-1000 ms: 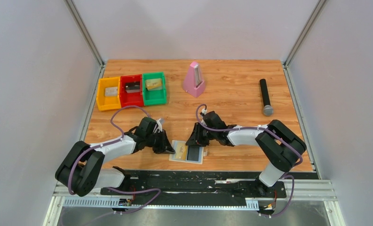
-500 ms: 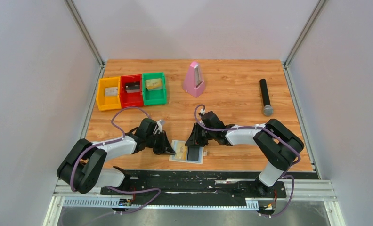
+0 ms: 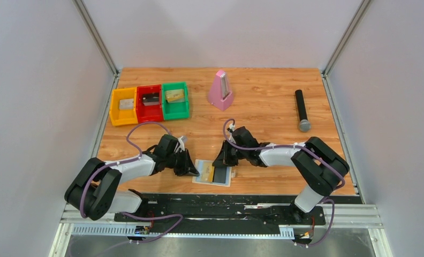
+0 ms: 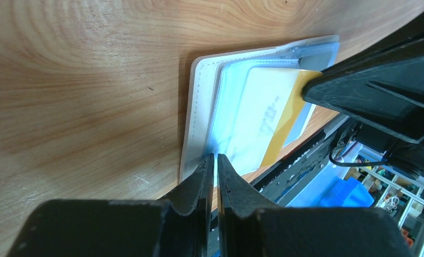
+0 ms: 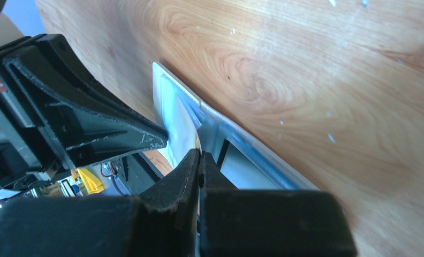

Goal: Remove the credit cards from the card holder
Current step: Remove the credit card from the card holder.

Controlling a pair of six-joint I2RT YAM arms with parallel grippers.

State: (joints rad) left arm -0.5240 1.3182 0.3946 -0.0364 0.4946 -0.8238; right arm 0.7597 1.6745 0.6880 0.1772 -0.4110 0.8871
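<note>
The card holder lies spread open near the table's front edge, cream rim round pale blue panels. My left gripper is shut on the outer edge of its left blue panel. A yellow credit card sits in that panel with its gold edge raised. My right gripper is shut on that edge, where a thin yellow sliver shows between the fingertips. The dark credit card lies in the right panel.
Yellow, red and green bins stand at the back left. A pink metronome is at the back centre, a black microphone at the right. The black rail runs just below the holder.
My right gripper's jaws have closed onto the yellow card's edge, and the card now shows as a narrower strip. Both arms have barely moved; the left grip is unchanged.
</note>
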